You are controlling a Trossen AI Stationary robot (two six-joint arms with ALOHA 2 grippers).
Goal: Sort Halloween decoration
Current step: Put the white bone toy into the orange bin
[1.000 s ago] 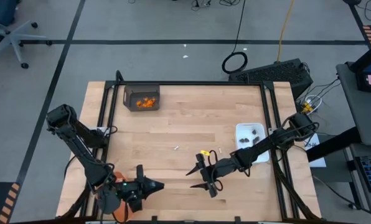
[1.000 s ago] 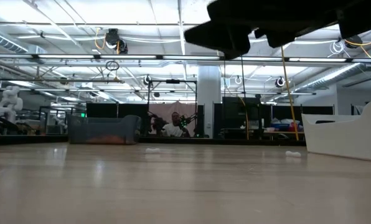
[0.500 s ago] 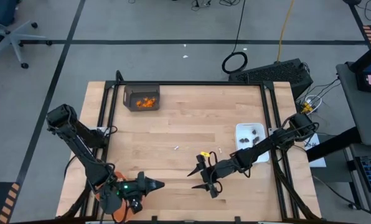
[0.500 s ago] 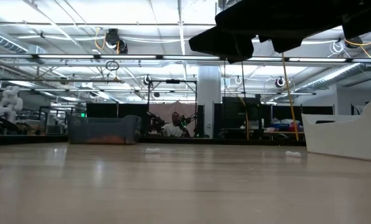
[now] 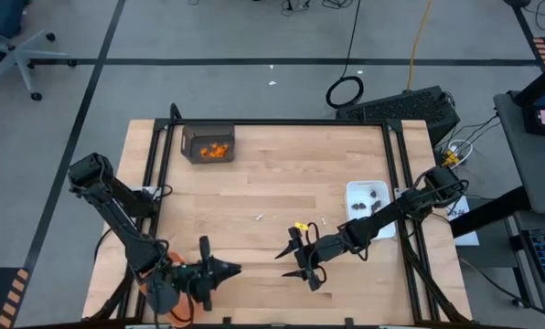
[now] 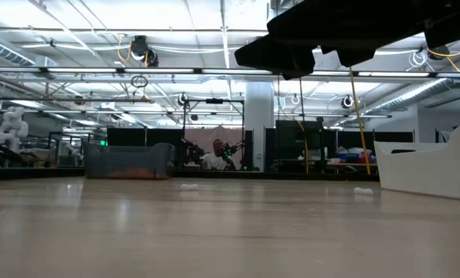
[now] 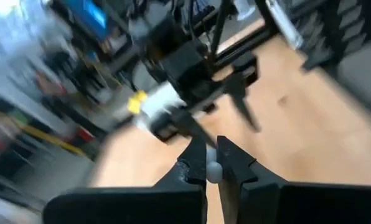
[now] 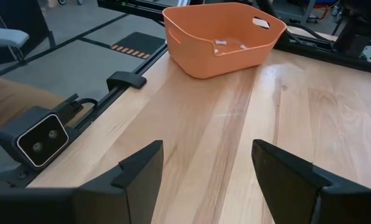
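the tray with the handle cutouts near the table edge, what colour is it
Orange tray, clearest in the right wrist view.

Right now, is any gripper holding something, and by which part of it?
The left gripper is shut on a small white piece, pinched at its end between the fingertips. The right gripper is open and holds nothing.

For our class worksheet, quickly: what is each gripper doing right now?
Left gripper: shut on a small white piece.
Right gripper: open, holding nothing.

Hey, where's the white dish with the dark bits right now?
In the high view the white dish sits near the table's right edge, partly under the right arm, with a small white stick beside it.
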